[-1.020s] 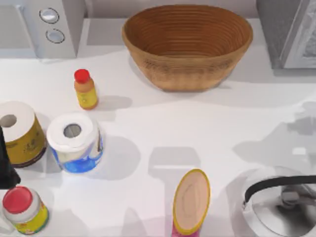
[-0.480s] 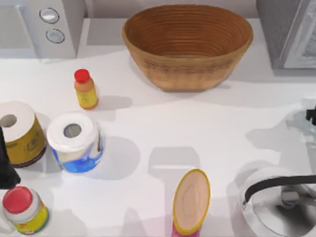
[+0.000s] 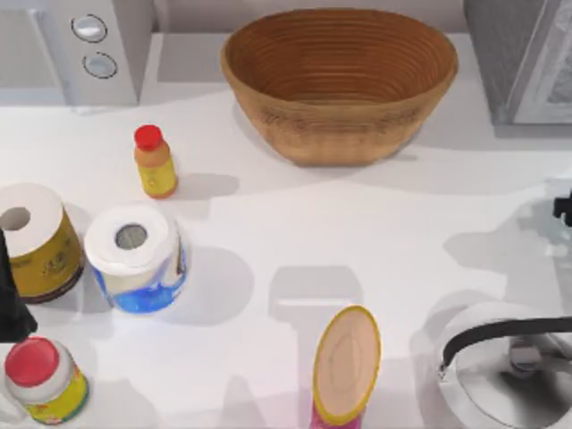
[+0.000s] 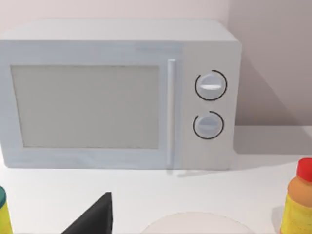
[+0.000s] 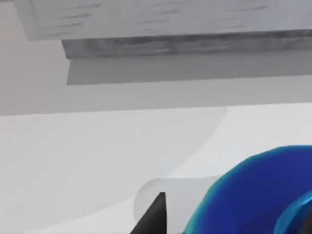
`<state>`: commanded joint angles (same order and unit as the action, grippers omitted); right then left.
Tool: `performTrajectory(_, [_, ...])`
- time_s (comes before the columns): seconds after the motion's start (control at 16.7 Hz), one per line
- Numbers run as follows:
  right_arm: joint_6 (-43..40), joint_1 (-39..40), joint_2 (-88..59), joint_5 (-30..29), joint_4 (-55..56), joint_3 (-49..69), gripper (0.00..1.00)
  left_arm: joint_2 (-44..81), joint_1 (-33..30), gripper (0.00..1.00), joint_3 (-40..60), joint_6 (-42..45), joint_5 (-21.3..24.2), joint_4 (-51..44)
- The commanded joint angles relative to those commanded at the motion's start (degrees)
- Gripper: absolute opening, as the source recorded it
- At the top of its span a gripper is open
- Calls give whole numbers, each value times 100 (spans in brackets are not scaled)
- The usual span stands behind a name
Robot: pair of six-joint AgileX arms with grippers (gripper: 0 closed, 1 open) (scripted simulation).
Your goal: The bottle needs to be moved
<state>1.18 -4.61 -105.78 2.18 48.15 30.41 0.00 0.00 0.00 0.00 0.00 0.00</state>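
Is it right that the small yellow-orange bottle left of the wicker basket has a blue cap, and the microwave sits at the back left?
Not quite. The yellow-orange bottle has a red cap, not blue, as the top view shows. The rest holds: it stands left of the wicker basket, and the microwave sits at the back left.

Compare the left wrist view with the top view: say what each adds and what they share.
The left wrist view adds the microwave's door window and its handle. The top view adds the wicker basket, the kettle and the red-lidded jar. Both share the microwave's two dials and the yellow-orange bottle with its red cap.
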Motion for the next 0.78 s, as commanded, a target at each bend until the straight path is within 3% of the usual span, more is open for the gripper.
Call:
performTrajectory(0.42, [0, 0, 0, 0, 0, 0, 98, 0, 0, 100, 0, 0, 0, 0])
performTrajectory(0.78, [0, 0, 0, 0, 0, 0, 100, 0, 0, 100, 0, 0, 0, 0])
